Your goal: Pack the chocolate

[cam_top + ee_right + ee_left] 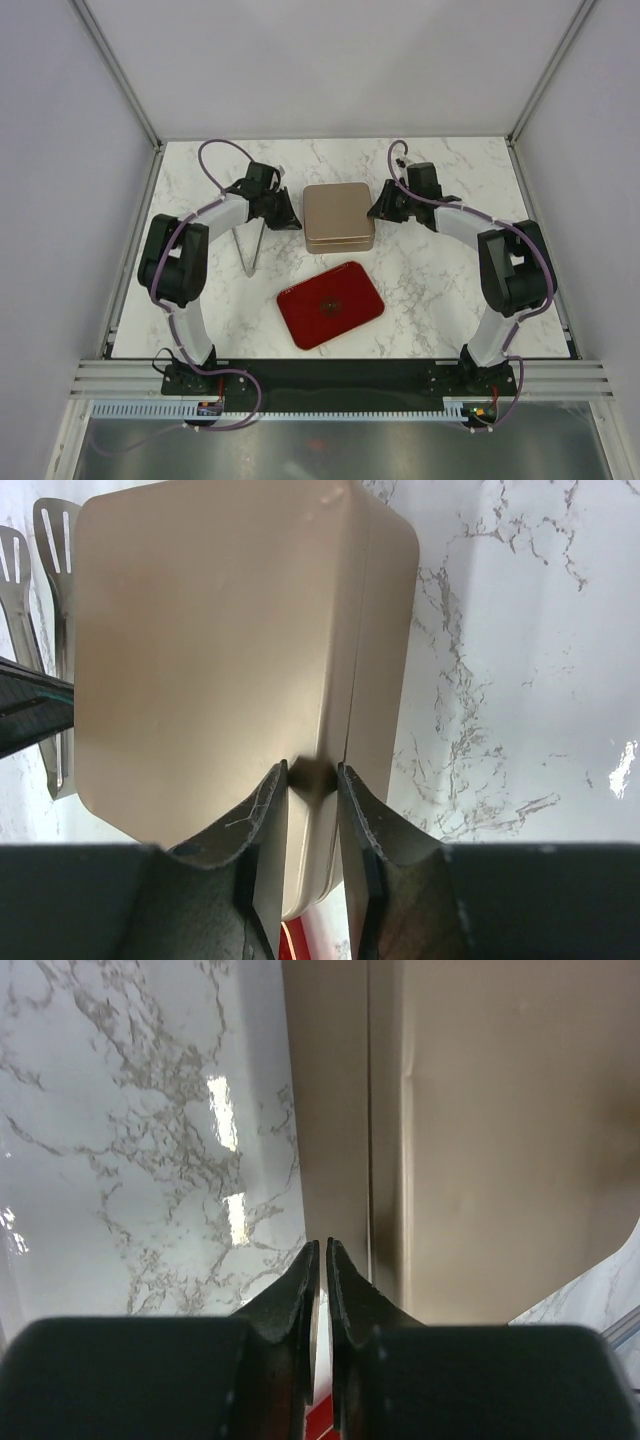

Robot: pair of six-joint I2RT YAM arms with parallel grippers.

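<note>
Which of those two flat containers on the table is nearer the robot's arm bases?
The red tray: it lies closer in, turned askew. The closed gold tin sits farther back, beyond it.

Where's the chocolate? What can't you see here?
No chocolate shows in any view; the closed gold tin may hide it.
Mark on the red tray: top view, too small.
The tongs: right wrist view, partly behind the tin.
Whether the right gripper pinches the tin: right wrist view, shadowed.
</note>
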